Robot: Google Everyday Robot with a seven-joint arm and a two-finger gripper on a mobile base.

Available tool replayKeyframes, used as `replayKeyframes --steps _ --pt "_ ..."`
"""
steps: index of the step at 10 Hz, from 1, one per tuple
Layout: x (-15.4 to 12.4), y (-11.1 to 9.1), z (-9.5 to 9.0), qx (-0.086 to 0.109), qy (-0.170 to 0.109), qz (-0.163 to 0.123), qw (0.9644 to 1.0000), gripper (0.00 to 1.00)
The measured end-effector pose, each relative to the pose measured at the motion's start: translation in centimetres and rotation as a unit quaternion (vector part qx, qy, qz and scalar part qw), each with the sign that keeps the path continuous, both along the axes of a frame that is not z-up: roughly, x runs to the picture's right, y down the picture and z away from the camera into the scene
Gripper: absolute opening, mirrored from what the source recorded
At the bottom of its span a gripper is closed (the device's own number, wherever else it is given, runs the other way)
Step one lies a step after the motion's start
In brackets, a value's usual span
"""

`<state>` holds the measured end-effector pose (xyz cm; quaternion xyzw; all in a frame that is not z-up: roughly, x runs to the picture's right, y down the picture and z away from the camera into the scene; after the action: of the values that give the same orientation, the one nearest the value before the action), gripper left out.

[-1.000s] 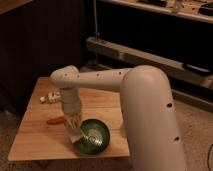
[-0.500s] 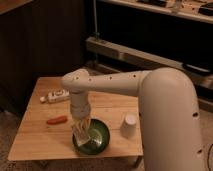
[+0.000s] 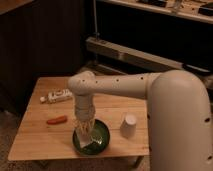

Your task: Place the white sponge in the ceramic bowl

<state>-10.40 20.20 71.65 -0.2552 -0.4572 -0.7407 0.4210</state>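
Over ceramic bowl [image 3: 102, 141], claw [image 3: 86, 132], half-hidden sponge [image 3: 95, 141]

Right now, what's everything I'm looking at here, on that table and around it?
ceramic bowl: one, glossy dark green, near the table's front edge, directly under the gripper.
white sponge: one, pale off-white block, inside the bowl, at the fingertips.
white cup: one, white, upside down, on the table to the right of the bowl.
white tube: one, white with markings, lying at the table's back left.
orange item: one, orange-red, carrot-like, lying left of the bowl.
wooden table: one, light wood.
shelving: dark, behind the table.
gripper: one, pointing down into the bowl at the sponge.
arm: one, white, reaching in from the right.
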Motion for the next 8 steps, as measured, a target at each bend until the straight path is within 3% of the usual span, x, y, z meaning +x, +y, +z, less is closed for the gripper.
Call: replayKeyframes --steps 2,4,7,8 --pt "-0.14 0.06 0.33 0.000 0.002 0.002 1.0000 0.37" --pt "0.67 0.27 0.26 0.000 0.005 0.006 1.0000 0.57" --pt "-0.21 0.71 1.03 -0.001 0.003 0.005 1.0000 0.88" --pt "0.06 0.74 1.01 -0.001 0.004 0.006 1.0000 0.94"
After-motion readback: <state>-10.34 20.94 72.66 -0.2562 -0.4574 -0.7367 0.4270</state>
